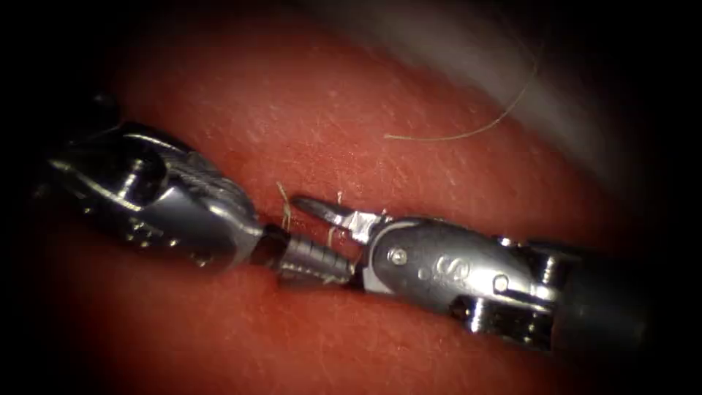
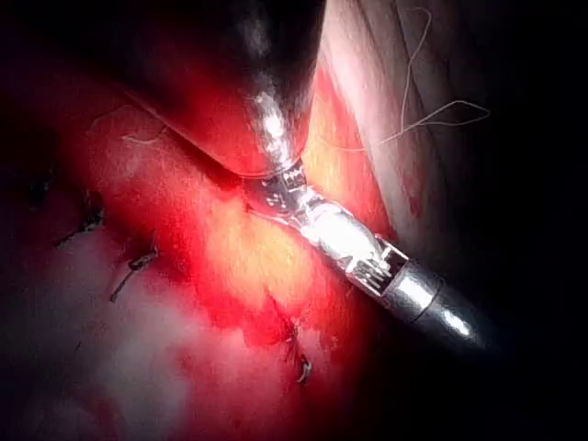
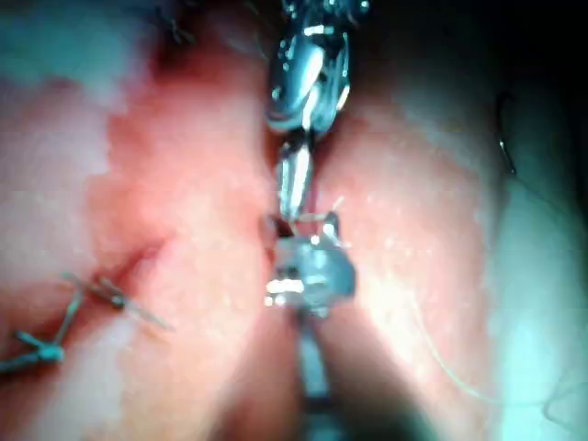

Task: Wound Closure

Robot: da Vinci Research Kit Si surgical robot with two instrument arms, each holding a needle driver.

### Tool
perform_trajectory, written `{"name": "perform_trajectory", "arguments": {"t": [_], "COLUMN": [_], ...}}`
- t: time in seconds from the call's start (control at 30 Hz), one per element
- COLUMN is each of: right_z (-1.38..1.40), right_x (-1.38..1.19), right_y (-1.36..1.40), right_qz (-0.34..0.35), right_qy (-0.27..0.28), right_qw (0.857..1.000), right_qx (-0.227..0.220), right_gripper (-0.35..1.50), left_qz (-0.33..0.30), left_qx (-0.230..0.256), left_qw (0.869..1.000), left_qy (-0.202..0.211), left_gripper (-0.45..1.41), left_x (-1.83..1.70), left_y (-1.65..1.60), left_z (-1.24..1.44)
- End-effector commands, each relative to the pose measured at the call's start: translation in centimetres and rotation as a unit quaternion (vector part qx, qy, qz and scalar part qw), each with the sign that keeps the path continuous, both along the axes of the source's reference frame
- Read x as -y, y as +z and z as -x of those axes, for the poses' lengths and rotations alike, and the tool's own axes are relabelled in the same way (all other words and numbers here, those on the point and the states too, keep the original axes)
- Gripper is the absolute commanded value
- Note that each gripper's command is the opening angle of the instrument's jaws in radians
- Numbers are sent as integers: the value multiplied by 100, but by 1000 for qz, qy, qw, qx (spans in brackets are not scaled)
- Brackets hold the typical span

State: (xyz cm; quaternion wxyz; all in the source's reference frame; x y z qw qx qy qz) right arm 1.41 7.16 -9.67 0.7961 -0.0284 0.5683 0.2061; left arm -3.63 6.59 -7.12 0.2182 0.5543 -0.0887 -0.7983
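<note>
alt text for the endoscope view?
Two needle drivers meet tip to tip over reddish tissue: the left tool from the left, the right tool from the right, short thread ends between them. A loose thread lies beyond them.

both tools (image 1: 322, 241) polished steel w/ rivets; right tool (image 1: 439, 267) stamped "s".

two tools (image 1: 322, 241), one tissue (image 1: 307, 110), several threads (image 1: 468, 132)

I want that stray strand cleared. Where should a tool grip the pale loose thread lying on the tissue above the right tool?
Probably near the loose thread's free end on the tissue, coming from the right tool's side: that stretch lies flat and exposed. What either tool holds, I cannot tell.
</note>
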Motion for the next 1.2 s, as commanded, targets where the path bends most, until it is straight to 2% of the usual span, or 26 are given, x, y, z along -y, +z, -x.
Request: {"name": "perform_trajectory", "arguments": {"t": [0.03, 0.1, 0.13, 0.17, 0.2, 0.3, 0.53, 0.57, 0.6, 0.63, 0.8, 0.93, 1.07, 1.2], "right_z": [-6, -5, -4, -2, -2, 1, 7, 6, 5, 5, 29, 73, 91, 95], "right_x": [0, 0, 0, 1, 2, 0, -2, -1, -1, -3, 0, -2, -10, -13], "right_y": [6, 8, 9, 10, 11, 16, 15, 12, 10, 0, -29, -53, -57, -50], "right_qz": [0, -2, -5, -6, -6, -4, 12, -5, -4, -18, -33, -39, -40, -38], "right_qy": [-5, -15, -23, -36, -40, -63, -71, -62, -53, -21, -20, -25, -13, -5], "right_qw": [1000, 1000, 1000, 999, 999, 998, 997, 998, 999, 1000, 999, 998, 998, 999], "right_qx": [-1, -3, -3, -7, -8, -13, -7, -7, -5, -6, -19, -35, -35, -30], "right_gripper": [106, 82, 56, -17, -30, -35, -35, 19, 88, 145, 149, 149, 149, 149], "left_qz": [0, 0, 0, 0, 0, 0, -1, -2, -2, -4, -4, -11, -27, -57], "left_qx": [0, 0, 0, 0, 0, 1, 1, 2, 3, 4, -3, -20, -36, -53], "left_qw": [1000, 1000, 1000, 1000, 1000, 1000, 1000, 1000, 1000, 1000, 1000, 999, 997, 992], "left_qy": [0, 0, 0, 1, 1, 1, 1, 3, 3, 3, -11, -36, -62, -97], "left_gripper": [-35, -35, -35, -35, -35, -35, -35, -35, -35, -35, -35, -35, -35, -35], "left_x": [2, 2, 2, 3, 3, 4, 5, 4, 4, 2, -11, -34, -44, -45], "left_y": [5, 5, 5, 5, 5, 4, 3, 1, 0, -10, -30, -27, -17, 3], "left_z": [4, 4, 4, 4, 3, 3, 2, -1, -3, -16, -54, -100, -131, -154]}}
